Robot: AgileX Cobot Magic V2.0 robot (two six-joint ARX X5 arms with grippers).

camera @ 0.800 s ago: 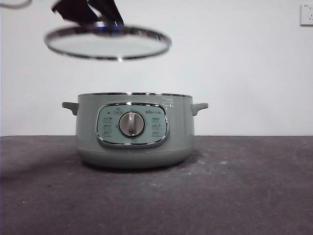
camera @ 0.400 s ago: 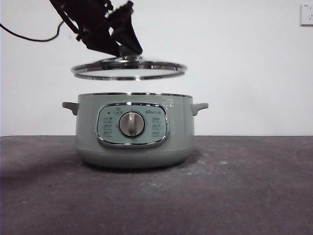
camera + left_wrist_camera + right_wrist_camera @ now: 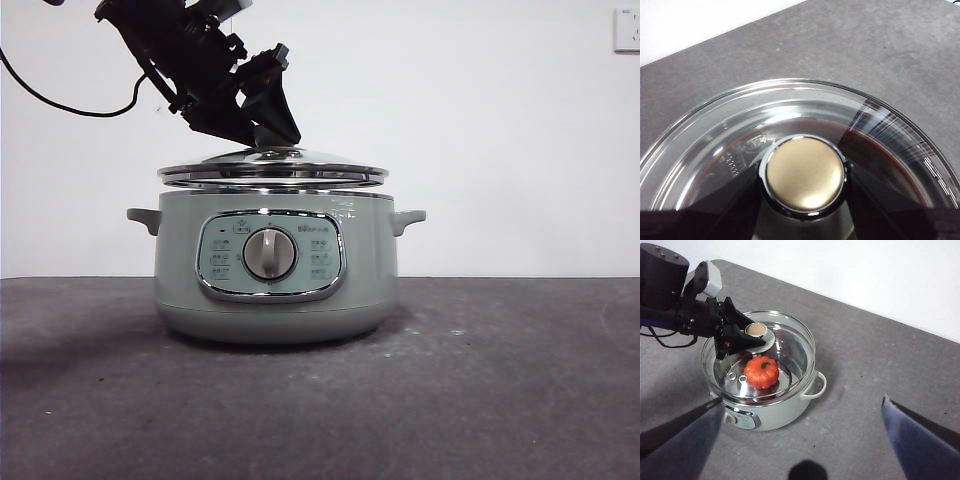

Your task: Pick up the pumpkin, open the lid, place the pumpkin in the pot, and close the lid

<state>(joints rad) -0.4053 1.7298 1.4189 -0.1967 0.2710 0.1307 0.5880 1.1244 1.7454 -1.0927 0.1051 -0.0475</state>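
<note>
both jaws of the left gripper (image 3: 268, 135) clamp the lid's knob (image 3: 804, 173), directly above the glass lid (image 3: 272, 171), which hovers level just above the pot (image 3: 275, 265). the pumpkin (image 3: 761, 371) lies inside. the right gripper (image 3: 802, 440) hangs wide open, well apart, empty.

Pale sage-green pot (image 3: 275, 290) with chrome-framed panel and silver dial (image 3: 270, 253); clear glass lid (image 3: 273, 170), chrome-rimmed, its knob (image 3: 804, 173) pale tan-gold under glare; glossy orange pumpkin (image 3: 761, 371), green stem; black left tool (image 3: 262, 122); mottled dark-grey tabletop (image 3: 500, 390); white wall (image 3: 500, 130).
</note>
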